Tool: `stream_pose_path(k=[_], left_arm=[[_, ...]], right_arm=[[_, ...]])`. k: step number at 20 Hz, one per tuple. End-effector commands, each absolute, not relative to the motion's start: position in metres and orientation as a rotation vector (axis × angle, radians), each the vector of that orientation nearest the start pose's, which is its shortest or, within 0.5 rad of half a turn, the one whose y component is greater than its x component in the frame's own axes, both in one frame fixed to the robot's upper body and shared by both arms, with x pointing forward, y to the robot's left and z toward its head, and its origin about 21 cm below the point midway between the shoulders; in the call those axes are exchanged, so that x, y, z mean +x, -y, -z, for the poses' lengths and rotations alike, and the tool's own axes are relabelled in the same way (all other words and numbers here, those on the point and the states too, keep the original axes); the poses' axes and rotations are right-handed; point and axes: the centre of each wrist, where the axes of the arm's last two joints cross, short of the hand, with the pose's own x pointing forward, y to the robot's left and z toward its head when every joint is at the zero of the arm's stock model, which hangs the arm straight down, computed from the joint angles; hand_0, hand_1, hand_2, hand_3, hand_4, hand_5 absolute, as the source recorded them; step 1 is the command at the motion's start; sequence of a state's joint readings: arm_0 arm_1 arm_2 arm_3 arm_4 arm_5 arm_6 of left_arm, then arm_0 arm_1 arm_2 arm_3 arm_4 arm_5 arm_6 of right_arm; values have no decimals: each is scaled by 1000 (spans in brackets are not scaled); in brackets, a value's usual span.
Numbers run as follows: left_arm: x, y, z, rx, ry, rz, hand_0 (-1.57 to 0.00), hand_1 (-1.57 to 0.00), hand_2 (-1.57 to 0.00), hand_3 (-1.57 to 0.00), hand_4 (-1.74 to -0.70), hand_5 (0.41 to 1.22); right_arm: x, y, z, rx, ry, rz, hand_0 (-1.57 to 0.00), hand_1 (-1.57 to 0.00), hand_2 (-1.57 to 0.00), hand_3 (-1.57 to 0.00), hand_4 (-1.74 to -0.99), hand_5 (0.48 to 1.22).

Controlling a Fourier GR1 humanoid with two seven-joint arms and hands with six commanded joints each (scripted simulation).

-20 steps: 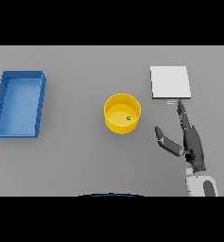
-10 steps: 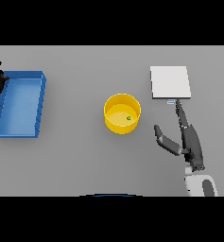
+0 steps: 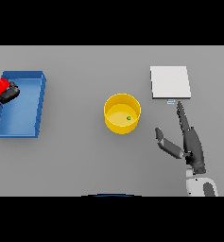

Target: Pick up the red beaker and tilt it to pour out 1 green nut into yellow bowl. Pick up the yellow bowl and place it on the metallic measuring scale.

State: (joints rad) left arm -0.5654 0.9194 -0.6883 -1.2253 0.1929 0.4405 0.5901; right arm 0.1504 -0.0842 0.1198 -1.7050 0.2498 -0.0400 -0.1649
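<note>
The yellow bowl stands in the middle of the table with one green nut lying inside it. To its right and farther back lies the metallic measuring scale, a flat pale square. My right hand hovers open just right of the bowl, fingers straight and pointing at the scale, thumb spread toward the bowl. At the far left edge my left hand is curled round the red beaker, held over the left rim of the blue tray. Only part of the beaker shows.
A blue tray sits at the left side of the table, its inside bare.
My left hand has come in from the left edge with the red beaker and moved a little further over the blue tray. The right hand, bowl and scale have stayed put.
</note>
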Motion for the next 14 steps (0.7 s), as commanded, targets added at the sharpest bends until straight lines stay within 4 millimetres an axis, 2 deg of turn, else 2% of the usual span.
stream_pose_path(k=[1,3,6,9,14], left_arm=[[334,-322,-99,834,1004,488,-1166,-944,-959,-903,-1120,778],[334,-324,-106,802,975,525,-746,-604,-613,-577,-968,740],[331,-326,-110,764,950,559,-381,-309,-313,-295,-851,698],[333,-326,-106,752,955,559,-195,-158,-160,-151,-802,679],[336,-323,-113,742,1051,517,-63,-51,-52,-49,-785,674]], right_arm=[[214,235,-3,-216,1715,-301,1,1,1,1,-1187,664],[212,233,-4,-216,1718,-301,1,1,1,1,-1181,665],[208,233,0,-204,1712,-302,1,1,1,1,-1187,667],[206,232,-2,-209,1703,-303,1,1,1,1,-1188,668],[208,225,-2,-272,1677,-358,1,1,1,1,-1203,660]])
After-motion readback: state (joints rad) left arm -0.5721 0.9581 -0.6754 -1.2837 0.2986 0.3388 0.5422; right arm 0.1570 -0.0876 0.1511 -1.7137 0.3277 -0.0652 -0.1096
